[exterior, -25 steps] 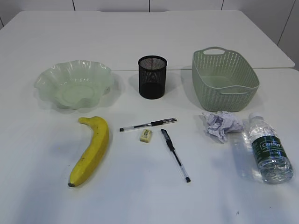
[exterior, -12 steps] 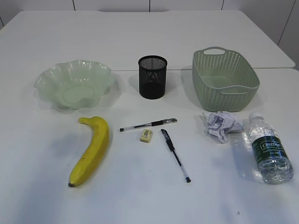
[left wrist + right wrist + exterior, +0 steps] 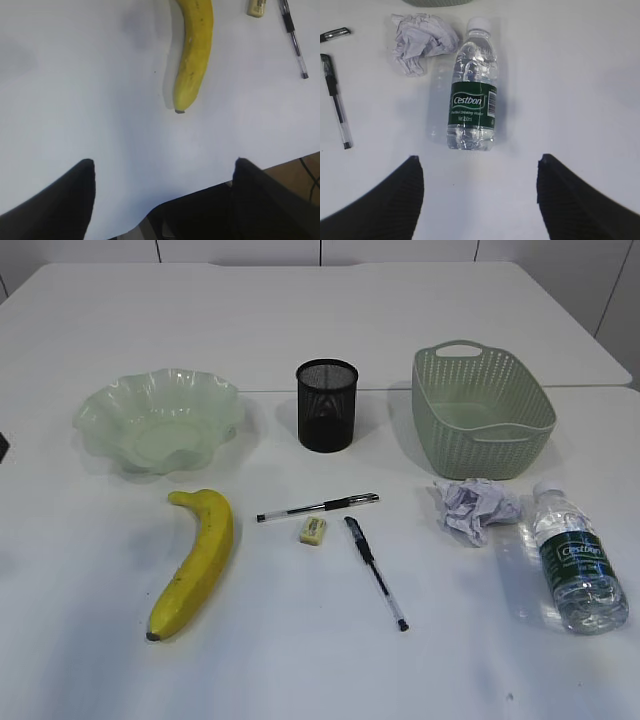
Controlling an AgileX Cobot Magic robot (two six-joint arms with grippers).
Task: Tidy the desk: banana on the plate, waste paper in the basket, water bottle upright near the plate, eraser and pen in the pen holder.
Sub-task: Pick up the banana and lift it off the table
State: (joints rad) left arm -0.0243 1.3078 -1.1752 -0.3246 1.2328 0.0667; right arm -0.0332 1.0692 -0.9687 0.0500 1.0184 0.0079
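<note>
A yellow banana (image 3: 195, 560) lies front left on the white table, below the pale green wavy plate (image 3: 160, 420). A small eraser (image 3: 312, 530) lies between two black pens (image 3: 318, 507) (image 3: 375, 572). Crumpled waste paper (image 3: 475, 507) lies in front of the green basket (image 3: 480, 410). The water bottle (image 3: 577, 558) lies on its side at the right. The black mesh pen holder (image 3: 326, 405) stands in the middle. My left gripper (image 3: 162, 167) is open and empty, short of the banana (image 3: 192, 55). My right gripper (image 3: 477, 162) is open and empty, short of the bottle (image 3: 472, 100).
The left wrist view shows the table's near edge (image 3: 200, 187) between the fingers, plus the eraser (image 3: 256, 7) and a pen (image 3: 295, 45). The right wrist view shows the paper (image 3: 422, 42) and a pen (image 3: 335, 100) left of the bottle.
A small dark part has appeared at the left edge of the exterior view. None of the objects on the table has moved.
</note>
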